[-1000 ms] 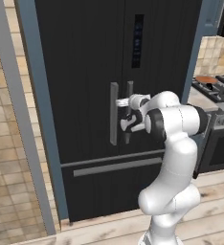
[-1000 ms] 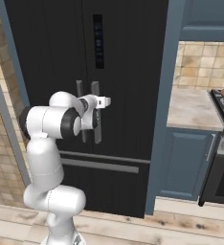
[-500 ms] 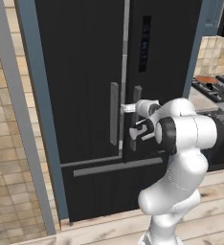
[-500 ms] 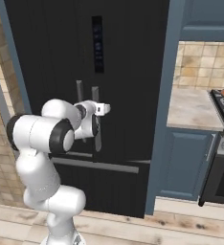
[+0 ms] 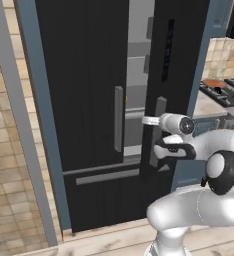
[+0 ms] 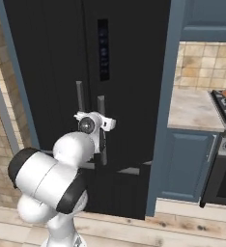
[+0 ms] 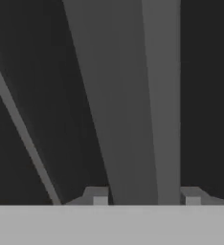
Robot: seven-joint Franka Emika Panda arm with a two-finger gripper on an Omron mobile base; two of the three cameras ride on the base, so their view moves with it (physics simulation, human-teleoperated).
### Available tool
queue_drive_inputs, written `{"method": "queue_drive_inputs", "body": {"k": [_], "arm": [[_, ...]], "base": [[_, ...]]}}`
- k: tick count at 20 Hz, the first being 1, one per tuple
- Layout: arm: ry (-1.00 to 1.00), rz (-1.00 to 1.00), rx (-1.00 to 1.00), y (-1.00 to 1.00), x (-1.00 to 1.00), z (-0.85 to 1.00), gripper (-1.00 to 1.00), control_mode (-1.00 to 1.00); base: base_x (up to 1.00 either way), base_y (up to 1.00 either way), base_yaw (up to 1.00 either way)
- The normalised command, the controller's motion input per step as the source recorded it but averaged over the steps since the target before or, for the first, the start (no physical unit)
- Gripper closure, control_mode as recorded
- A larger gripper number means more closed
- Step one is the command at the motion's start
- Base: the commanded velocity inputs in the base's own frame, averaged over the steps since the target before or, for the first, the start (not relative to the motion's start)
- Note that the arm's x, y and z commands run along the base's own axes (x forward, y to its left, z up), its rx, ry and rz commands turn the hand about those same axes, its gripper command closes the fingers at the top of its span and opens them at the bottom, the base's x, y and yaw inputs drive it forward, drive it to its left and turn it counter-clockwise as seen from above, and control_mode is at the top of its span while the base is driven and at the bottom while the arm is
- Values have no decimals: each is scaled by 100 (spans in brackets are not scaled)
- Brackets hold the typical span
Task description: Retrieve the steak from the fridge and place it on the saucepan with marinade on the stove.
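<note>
Straddling the right door's handle [image 7: 133, 105], the gripper [image 7: 143, 196] has its fingers apart either side, so the fridge [image 5: 79, 75] door can swing wider.

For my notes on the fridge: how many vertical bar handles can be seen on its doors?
2. The left door's handle stands beside the gap. The right door's handle is on the door that stands ajar, with the gripper at it. No more vertical handles are hidden behind the arm.
</note>
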Motion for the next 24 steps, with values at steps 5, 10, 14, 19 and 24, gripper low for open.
{"method": "queue_drive_inputs", "body": {"k": [5, 10, 14, 19, 24], "arm": [[43, 41, 18, -80, -79, 0, 100, -100], [43, 39, 11, -63, -49, 5, 100, -100], [43, 31, 3, -36, -45, 30, 100, -100], [39, 30, 4, -41, -63, 23, 100, -100], [31, 30, 9, -68, -87, 1, 100, -100]], "base": [[0, 0, 0], [0, 0, 0], [0, 0, 0], [0, 0, 0], [0, 0, 0]]}}
